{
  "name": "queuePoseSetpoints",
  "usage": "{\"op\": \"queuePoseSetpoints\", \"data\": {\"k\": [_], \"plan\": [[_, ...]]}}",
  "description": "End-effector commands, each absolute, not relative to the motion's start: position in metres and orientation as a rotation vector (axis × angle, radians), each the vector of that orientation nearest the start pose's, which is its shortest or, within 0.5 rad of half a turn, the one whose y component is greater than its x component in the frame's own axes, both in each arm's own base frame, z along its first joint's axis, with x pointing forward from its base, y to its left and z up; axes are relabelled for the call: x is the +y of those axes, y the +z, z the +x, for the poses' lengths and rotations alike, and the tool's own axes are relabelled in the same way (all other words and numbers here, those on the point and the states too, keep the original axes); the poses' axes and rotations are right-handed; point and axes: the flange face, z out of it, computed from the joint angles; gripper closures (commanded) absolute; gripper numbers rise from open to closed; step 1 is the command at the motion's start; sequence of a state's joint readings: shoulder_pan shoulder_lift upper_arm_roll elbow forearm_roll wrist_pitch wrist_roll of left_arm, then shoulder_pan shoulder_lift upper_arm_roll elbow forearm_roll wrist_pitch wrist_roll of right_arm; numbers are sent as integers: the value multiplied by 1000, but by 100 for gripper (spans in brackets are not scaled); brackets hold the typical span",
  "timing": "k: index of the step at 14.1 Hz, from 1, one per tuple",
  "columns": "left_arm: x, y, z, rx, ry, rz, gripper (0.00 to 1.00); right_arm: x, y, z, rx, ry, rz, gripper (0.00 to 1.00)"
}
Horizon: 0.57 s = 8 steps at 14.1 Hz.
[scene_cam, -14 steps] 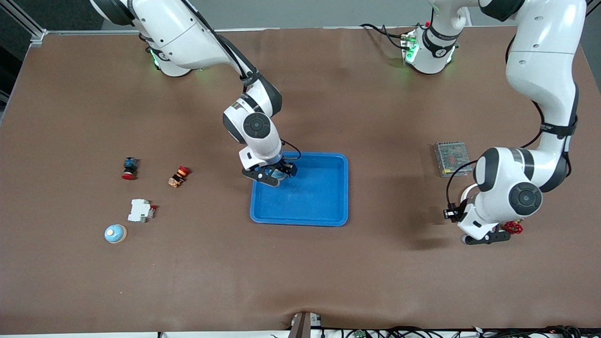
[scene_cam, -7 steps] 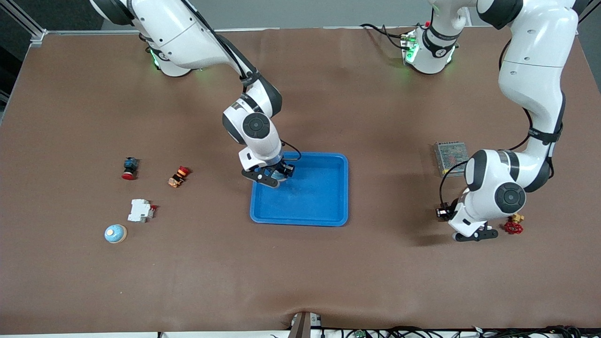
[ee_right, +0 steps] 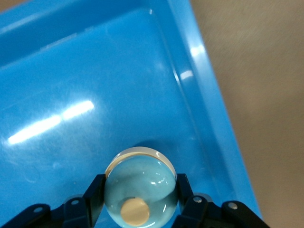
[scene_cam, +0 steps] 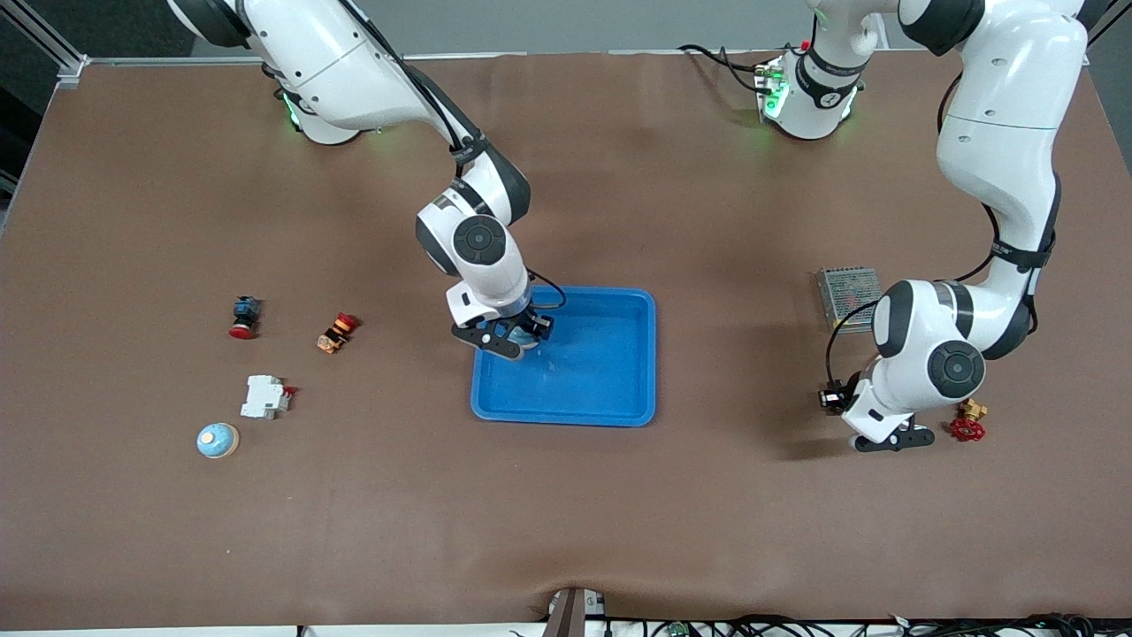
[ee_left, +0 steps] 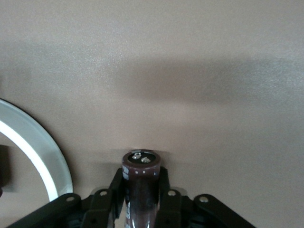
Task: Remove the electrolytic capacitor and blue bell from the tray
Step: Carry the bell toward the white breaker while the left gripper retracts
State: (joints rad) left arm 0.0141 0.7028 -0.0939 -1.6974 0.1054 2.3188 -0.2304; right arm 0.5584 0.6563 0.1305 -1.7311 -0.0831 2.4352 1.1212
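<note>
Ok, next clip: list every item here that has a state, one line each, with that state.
right gripper: shut on a bell, over the blue tray's corner
held bell: gripped between the fingers, above the tray floor
blue tray: on the table, nothing lying in it
left gripper: shut on the capacitor, above bare table
capacitor: clamped between the fingers
second bell: resting on the table, untouched

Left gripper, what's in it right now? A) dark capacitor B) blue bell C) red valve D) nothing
A: the left wrist view shows the left gripper shut on a dark capacitor over bare table; the red valve sits on the table beside it.
</note>
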Motion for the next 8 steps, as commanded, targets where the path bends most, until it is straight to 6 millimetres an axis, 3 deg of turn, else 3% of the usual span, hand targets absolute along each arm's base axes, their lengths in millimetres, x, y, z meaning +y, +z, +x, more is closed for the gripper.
{"op": "queuePoseSetpoints", "data": {"k": [1,4,8], "plan": [[-44,201,667,-120,69,-3095,0,400,249,548,549,-29,-3060,100],[-31,238,672,-138,66,-3085,0,345,293,579,350,-24,-3106,100],[0,296,673,-99,135,-3083,0,239,348,619,80,28,-3074,100]]}}
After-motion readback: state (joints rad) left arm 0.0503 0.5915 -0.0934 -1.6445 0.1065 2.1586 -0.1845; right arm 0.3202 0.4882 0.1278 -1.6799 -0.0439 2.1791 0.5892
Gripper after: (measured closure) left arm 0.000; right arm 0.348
